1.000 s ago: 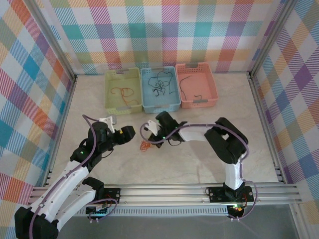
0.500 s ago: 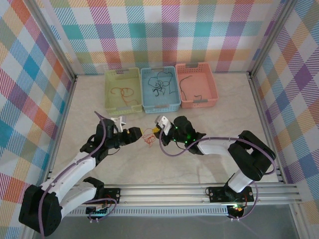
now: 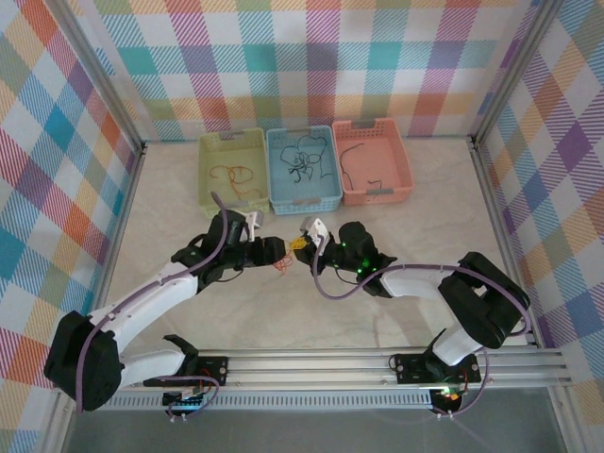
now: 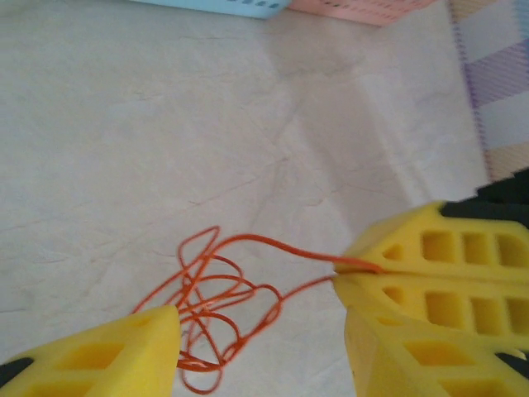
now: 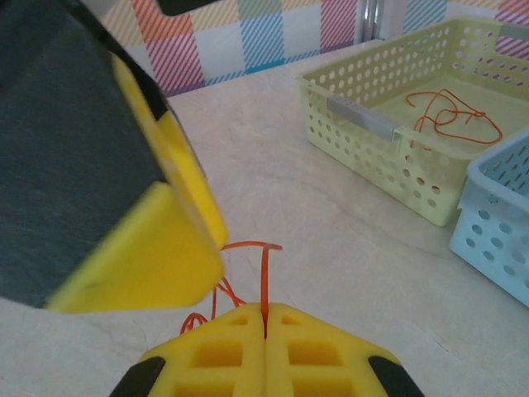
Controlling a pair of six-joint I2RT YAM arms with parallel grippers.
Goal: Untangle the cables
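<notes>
Right fingers: pressed flat together, pinched two strands of the orange cable tangle between the yellow pads.
Left fingers: stood well apart on either side of the tangle's loops, gripped nothing.
Right gripper: reached toward the left edge of the worktop, tips just beside those of the other arm.
Left gripper: reached toward the right edge, low over the tangle.
Orange cable tangle: lay on the worktop near its middle, a little toward the left edge, beneath both sets of tips; sent two strands up into the right fingers.
Yellow-green basket: sat at the far edge, leftmost in a row of three; held loose orange cables.
Blue basket: sat in the middle of the row, just beside both neighbours; held a cluster of black cables.
Pink basket: sat rightmost in the row; held two dark cable pieces, exact colour too fine to tell.
</notes>
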